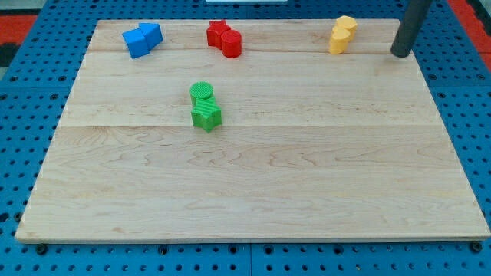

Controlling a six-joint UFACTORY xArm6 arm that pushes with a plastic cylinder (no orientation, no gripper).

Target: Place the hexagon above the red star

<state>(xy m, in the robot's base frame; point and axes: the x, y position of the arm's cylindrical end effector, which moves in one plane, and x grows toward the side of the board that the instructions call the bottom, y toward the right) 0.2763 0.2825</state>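
A red star [218,32] lies near the board's top edge, left of centre, touching a rounder red block [232,44] at its lower right. Two yellow blocks touch each other at the top right: the upper one [345,26] looks many-sided like a hexagon, and the lower one [337,43] is heart-shaped. My tip [400,54] rests on the board at the view's right of the yellow pair, a short gap away, touching no block. The rod leans up and out at the top right.
Two blue blocks, a cube [152,32] and a wider piece [136,43], touch at the top left. A green round block [202,92] and a green star [206,116] touch left of centre. The wooden board [307,192] lies on a blue pegboard.
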